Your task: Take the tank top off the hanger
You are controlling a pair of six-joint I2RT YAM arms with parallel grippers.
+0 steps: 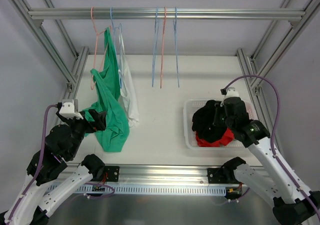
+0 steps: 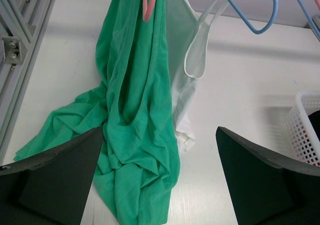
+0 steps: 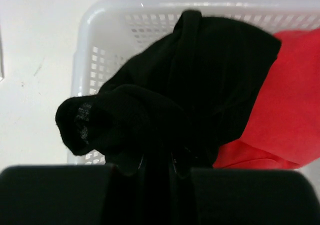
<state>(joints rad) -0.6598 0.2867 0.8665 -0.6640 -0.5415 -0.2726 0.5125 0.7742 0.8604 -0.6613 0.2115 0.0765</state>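
Left fingers (image 1: 96,120) spread wide, empty, at 8 o'clock beside limp green top (image 1: 107,110) pooling on worktop (image 1: 160,115); right fingers (image 1: 222,116) pinched on black cloth (image 1: 207,117) over perforated basket (image 1: 189,135).

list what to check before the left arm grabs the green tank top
1. left gripper open: ok
2. left gripper holding nothing: ok
3. green tank top hanging on pink hanger, hem pooled on table: ok
4. white tank top clear of the green one: not ok, they touch
5. right gripper shut on black garment over white basket, away from the left side: ok
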